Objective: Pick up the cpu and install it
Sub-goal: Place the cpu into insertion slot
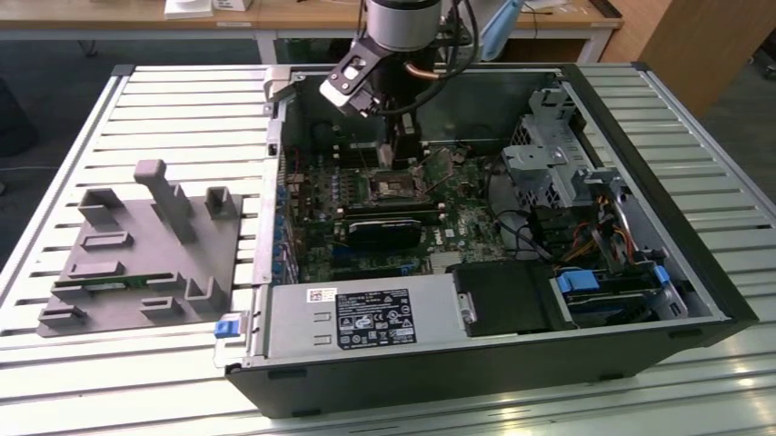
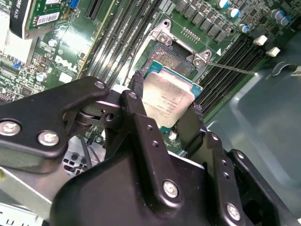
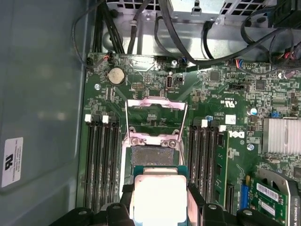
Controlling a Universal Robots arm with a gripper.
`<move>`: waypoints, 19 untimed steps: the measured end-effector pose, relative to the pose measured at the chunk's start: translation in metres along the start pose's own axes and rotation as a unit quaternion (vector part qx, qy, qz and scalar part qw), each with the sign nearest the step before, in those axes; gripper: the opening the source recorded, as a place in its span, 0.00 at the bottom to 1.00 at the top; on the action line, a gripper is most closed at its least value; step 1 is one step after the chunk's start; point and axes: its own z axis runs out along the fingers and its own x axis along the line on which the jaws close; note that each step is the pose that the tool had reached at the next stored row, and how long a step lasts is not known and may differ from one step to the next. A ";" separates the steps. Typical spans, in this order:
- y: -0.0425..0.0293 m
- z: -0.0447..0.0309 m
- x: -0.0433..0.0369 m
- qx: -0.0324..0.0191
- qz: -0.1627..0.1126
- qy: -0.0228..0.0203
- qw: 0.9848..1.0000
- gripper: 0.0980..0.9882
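CPU (image 2: 168,100) is gripped by its two opposite edges between the black fingers (image 2: 137,87) of the gripper (image 2: 167,99), its silvery metal top turned up toward both wrist cameras. The claw is closed on the chip and nothing else is held. In the first wrist view the CPU (image 3: 157,195) is seen just short of the socket (image 3: 151,155), overlapping its near edge and not set down into it.

The pick-up is therefore judged done and the install is not. The dark contact field of the socket lies bare, the load plate (image 3: 155,117) is swung up and open, and the chip is not yet seated. Whether it is hovering or already touching the frame cannot be told.

The second wrist view alone shows the thin retention lever (image 2: 230,68) standing out to one side, and the slant of the chip against the socket (image 2: 169,59). The first wrist view alone shows the coin cell (image 3: 116,74) beyond the plate.

Farther out, the exterior view adds what neither wrist camera gives. The gripper (image 1: 406,150) is lowered into the open computer case (image 1: 679,272) above the motherboard (image 1: 363,209), and a grey parts fixture (image 1: 134,254) lies on the slatted table (image 1: 182,100) at the exterior view's left.
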 end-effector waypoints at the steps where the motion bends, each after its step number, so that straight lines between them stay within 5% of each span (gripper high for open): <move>1: 0.0000 0.0008 0.0001 0.000 0.001 0.000 1.000 0.49; 13: -0.0004 0.0194 0.0006 0.000 0.016 -0.001 1.000 0.49; 17: -0.0004 0.0216 0.0011 0.000 0.023 -0.013 1.000 0.49; 19: -0.0005 0.0244 0.0016 0.000 0.024 -0.015 1.000 0.49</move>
